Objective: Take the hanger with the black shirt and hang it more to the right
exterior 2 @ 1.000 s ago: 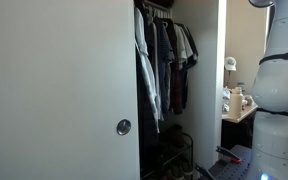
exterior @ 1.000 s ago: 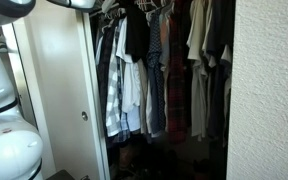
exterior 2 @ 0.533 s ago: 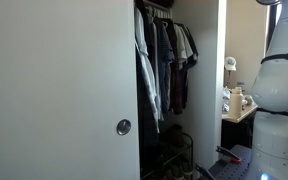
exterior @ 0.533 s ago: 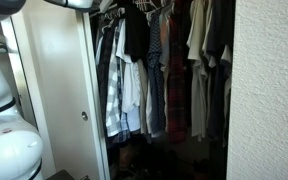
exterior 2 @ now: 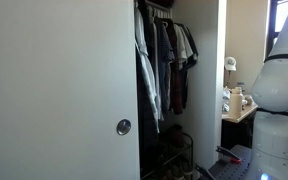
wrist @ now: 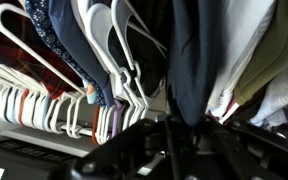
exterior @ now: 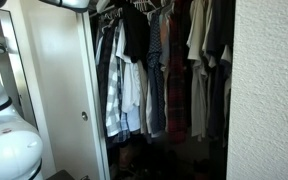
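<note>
Past the white door (exterior: 56, 90), the closet (exterior 2: 206, 90) held a crowded row of shirts. The black shirt (exterior: 136, 35) hung left of middle, its hanger buried in fabric. Below the white hangers (wrist: 109, 45), the gripper (wrist: 169, 142) was a dark blur, and it was nearly closed.

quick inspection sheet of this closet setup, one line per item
surface: table partly seen beyond the closet; clothes hang in an open closet
job's things: black shirt hangs high, left of centre in the row; its hanger cannot be made out
clutter: white and plaid shirts packed beside it; white hangers bunched together
grippers: gripper dark and blurred, close to the hangers; nearly shut
cables: nothing seen
surroundings: white closet door with round knob; lamp beyond; textured wall
</note>
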Motion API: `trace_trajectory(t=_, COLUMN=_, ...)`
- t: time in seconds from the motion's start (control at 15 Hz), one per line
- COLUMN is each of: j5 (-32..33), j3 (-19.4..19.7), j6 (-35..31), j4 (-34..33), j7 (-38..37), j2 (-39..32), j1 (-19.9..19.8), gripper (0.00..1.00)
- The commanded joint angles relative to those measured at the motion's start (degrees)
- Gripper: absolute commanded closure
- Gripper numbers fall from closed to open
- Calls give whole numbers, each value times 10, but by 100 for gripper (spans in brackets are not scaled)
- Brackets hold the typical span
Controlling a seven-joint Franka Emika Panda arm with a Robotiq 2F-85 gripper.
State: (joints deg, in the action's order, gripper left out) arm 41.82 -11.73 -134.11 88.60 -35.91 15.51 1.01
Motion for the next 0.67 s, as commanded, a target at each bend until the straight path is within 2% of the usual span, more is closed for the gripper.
trace_trajectory(t=0.0, j5=2, j3=3, j6=-29, j4=61, j7=-20, j2=52, j1=-11, gripper=96)
trace_trajectory(t=0.6, j5=-12, j3=-4, j6=-51, j4=173, j7=-5, j2=159, j1=-17, gripper=96)
